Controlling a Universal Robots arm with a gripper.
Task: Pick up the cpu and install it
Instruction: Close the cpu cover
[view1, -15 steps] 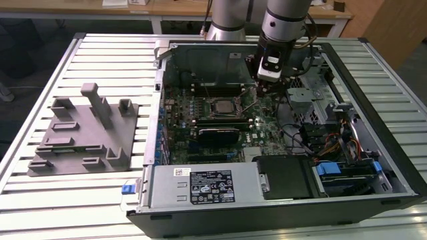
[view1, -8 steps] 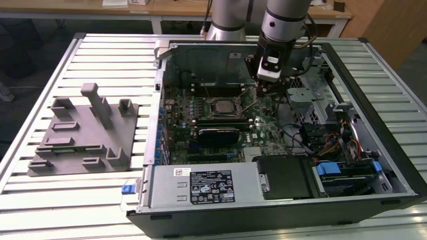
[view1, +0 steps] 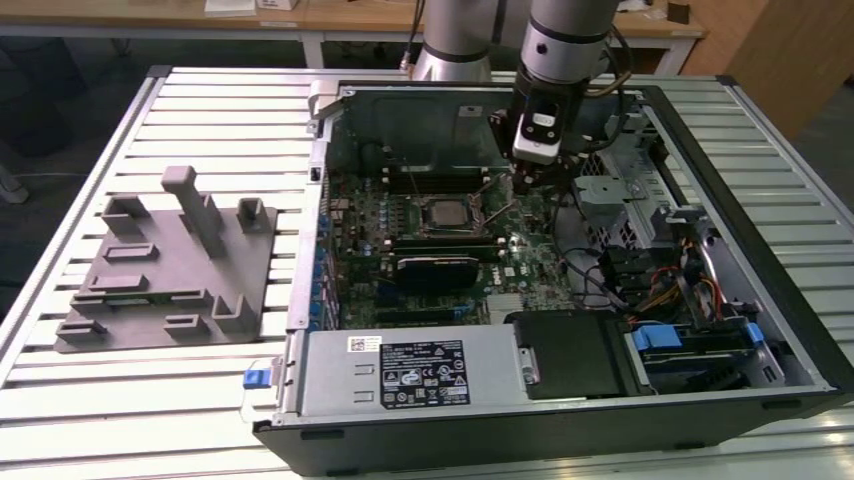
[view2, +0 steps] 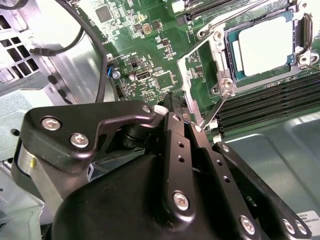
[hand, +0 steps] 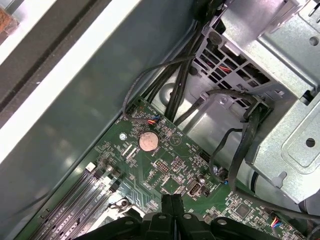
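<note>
Over the motherboard (view2: 150, 50) inside the computer case (view1: 781, 300), the claw (view2: 182, 116) hangs clenched, its fingers pressed together with nothing visible between them. The cpu (view2: 262, 47) lies in the socket (view2: 222, 42), silvery top up. In the exterior view it sits just toward that view's left of the claw. The socket's load plate (view2: 195, 75) looks raised rather than clamped down. Its thin lever (view2: 216, 111) slants up free, with its end just beside the claw's tip in the second wrist view.

That closeness is the main hazard, I judge. A small sideways drift would catch the lever and flick it, or push the raised plate against the cpu. Nothing appears to hold the cpu down, so a knock could shift it in its seat, and pressing on it askew could bend the contacts beneath. Dropping straight down would drive the fingertips into the small board parts below them. Black cables (hand: 240, 145) run near the claw in the first wrist view — a wide swing toward the metal cage (hand: 280, 75) could snag one. Whether the cpu sits fully flush cannot be told.
</note>
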